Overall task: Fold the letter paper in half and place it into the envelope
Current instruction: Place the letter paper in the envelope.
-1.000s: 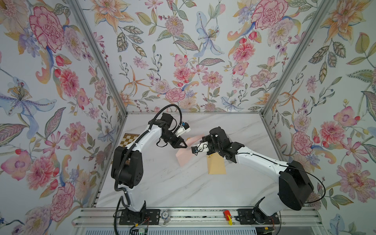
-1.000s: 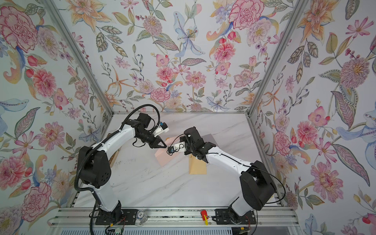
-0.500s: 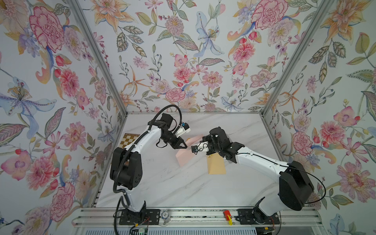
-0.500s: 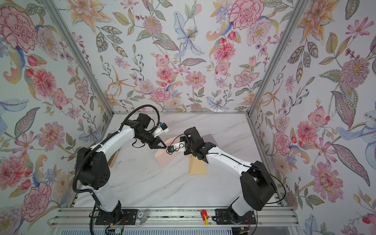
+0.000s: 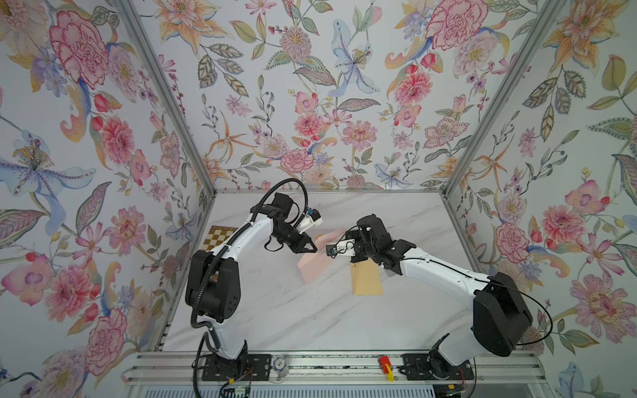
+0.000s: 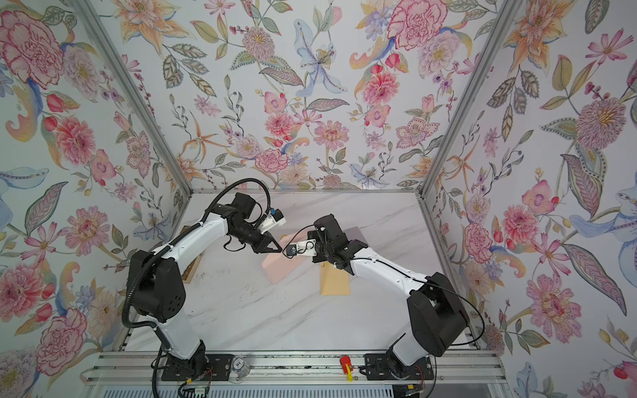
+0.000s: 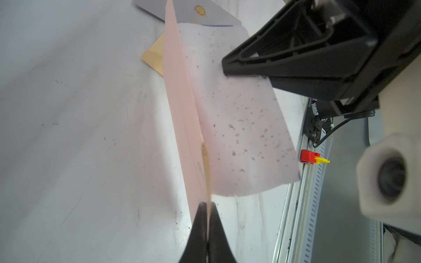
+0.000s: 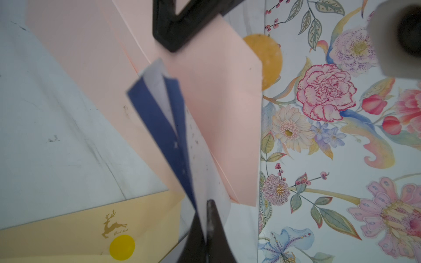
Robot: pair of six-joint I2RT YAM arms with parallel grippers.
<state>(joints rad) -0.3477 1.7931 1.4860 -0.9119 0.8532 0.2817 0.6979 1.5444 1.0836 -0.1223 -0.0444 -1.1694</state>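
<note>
**Floral walls, marble bench: letter paper held against the pink envelope**

Flowered wallpaper (image 5: pixel 310 103) closes in the white marble bench (image 5: pixel 310 320) on three sides. Above its middle, nearer the back edge, the two arms meet tip to tip.

The left gripper (image 7: pixel 207 206) is clamped tight on an edge of the pink envelope (image 5: pixel 312 268), which is raised off the bench. Its long axis runs on a slant from the front-left toward the back-right.

The right gripper (image 8: pixel 208 205) is pinched on one end of the letter paper (image 8: pixel 159 113), a sheet speckled white on one face and blue on the other. The paper's length points away from that claw, toward the left arm. Its free end lies against the pink, beside the flap fold; whether it is inside cannot be told.

A tan envelope (image 5: pixel 367 282) lies flat just right of the pink one, its long axis front to back. A grey envelope (image 7: pixel 205 11) lies behind it.
</note>
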